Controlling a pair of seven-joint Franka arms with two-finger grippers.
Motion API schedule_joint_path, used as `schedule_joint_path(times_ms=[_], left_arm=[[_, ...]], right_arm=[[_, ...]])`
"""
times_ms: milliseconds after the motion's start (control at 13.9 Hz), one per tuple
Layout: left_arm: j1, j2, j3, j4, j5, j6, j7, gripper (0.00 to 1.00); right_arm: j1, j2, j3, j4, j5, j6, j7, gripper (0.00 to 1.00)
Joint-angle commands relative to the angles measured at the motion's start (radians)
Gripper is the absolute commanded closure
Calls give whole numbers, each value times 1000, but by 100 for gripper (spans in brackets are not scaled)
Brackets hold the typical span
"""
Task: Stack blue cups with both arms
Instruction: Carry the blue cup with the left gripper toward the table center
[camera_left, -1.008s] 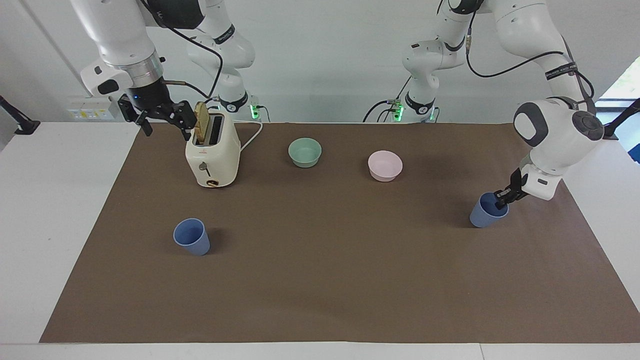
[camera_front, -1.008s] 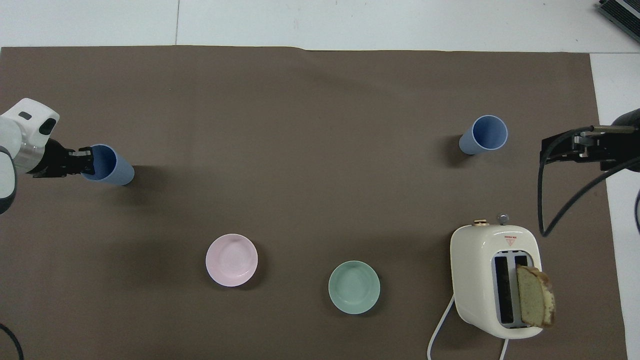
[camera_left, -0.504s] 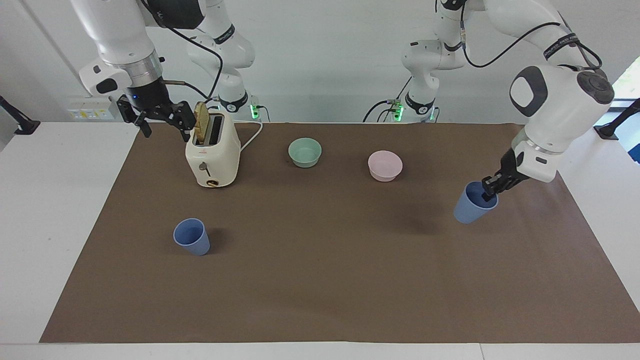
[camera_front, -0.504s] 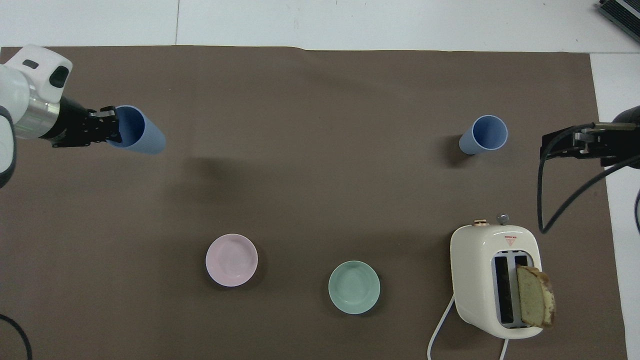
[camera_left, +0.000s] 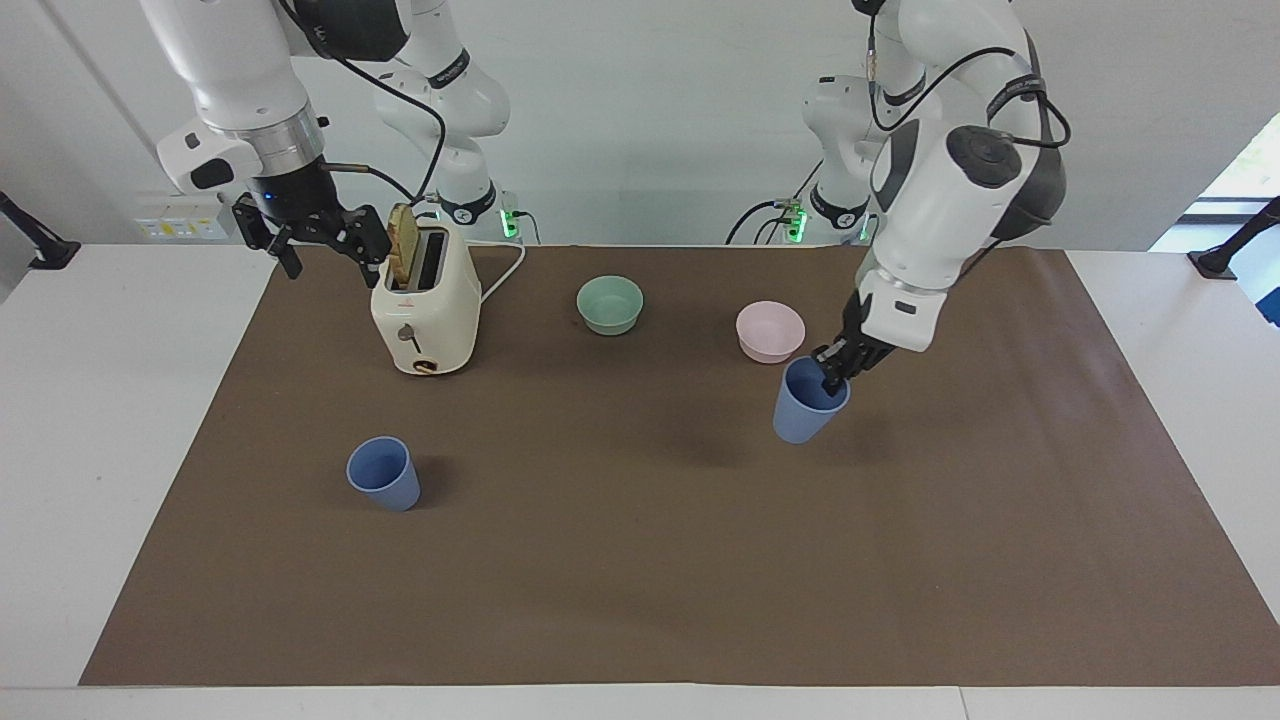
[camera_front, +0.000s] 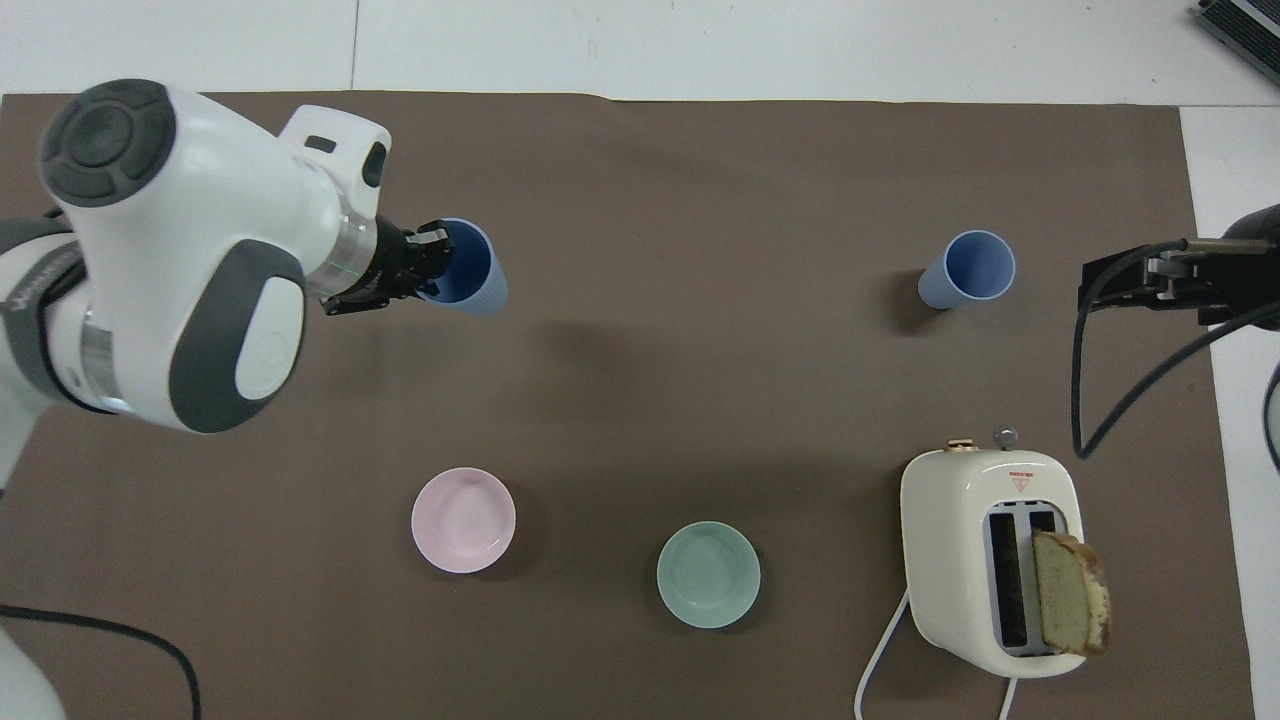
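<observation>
No lettering could be read. One blue cup (camera_left: 808, 402) was held aloft over the mat (camera_left: 640, 560), its rim pinched by the left gripper (camera_left: 832, 372), apparently one finger inside. The second blue cup (camera_left: 383, 474) stood farther out than the toaster (camera_left: 425, 300). The right gripper (camera_left: 318, 236) hung open beside the toaster.

Toaster cord (camera_front: 880, 665) cut by edge

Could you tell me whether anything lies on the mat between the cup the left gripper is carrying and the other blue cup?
Nothing: between the carried cup in the left gripper and the standing cup only bare brown mat shows, clearest in the overhead view.
</observation>
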Motion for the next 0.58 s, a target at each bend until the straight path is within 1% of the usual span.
schedule_joint_path(times_ms=[0, 144, 360, 504], left_arm=[[-99, 51, 18, -37, -12, 67, -88, 100], [-124, 62, 18, -95, -23, 154, -106, 100], [-164, 119, 18, -114, -41, 252, -140, 100], [-171, 119, 18, -122, -41, 265, -142, 100]], right_arm=[[-18, 54, 11, 19, -7, 44, 0, 0], [-19, 95, 10, 29, -15, 85, 0, 0], [-44, 169, 10, 39, -18, 168, -48, 0], [-59, 229, 10, 39, -21, 236, -84, 0]])
